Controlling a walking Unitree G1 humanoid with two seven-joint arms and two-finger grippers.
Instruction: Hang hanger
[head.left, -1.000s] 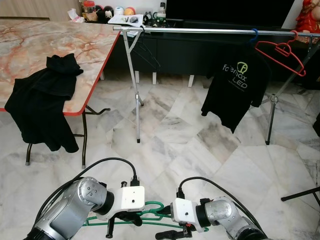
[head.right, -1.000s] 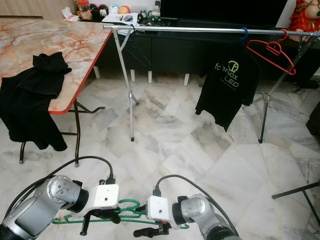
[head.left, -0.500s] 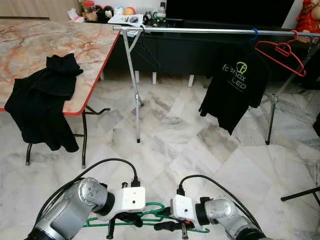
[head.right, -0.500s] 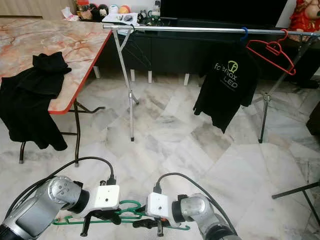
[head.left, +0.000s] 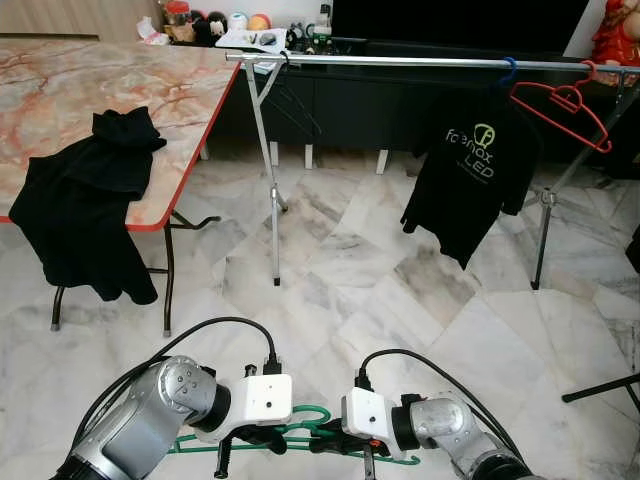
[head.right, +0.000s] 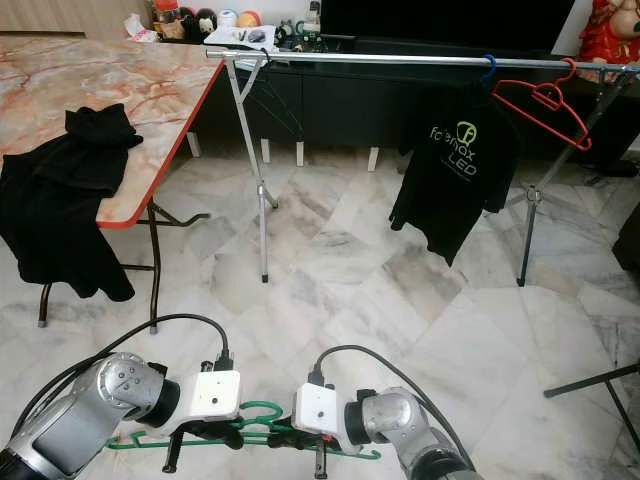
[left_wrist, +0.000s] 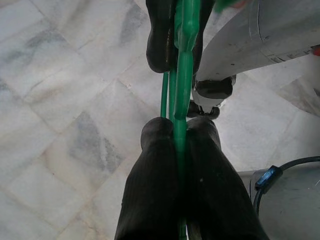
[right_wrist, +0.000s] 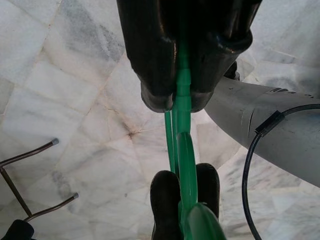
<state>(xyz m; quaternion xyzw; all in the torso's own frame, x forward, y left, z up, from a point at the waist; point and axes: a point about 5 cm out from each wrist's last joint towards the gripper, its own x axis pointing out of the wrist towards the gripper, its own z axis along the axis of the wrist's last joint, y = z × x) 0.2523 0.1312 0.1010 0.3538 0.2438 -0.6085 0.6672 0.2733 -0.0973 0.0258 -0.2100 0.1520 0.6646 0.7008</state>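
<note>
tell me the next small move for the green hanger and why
Probably one gripper should let go. The left gripper and right gripper both pinch the green hanger low over the floor, and the rail stands well ahead.

A green plastic hanger (head.left: 300, 437) was held low over the marble floor, roughly level, pinched near its middle between black fingers from both sides. Its hook (head.left: 312, 411) was curved upward. The rail (head.left: 420, 62) was seen well apart, beyond it.
</note>
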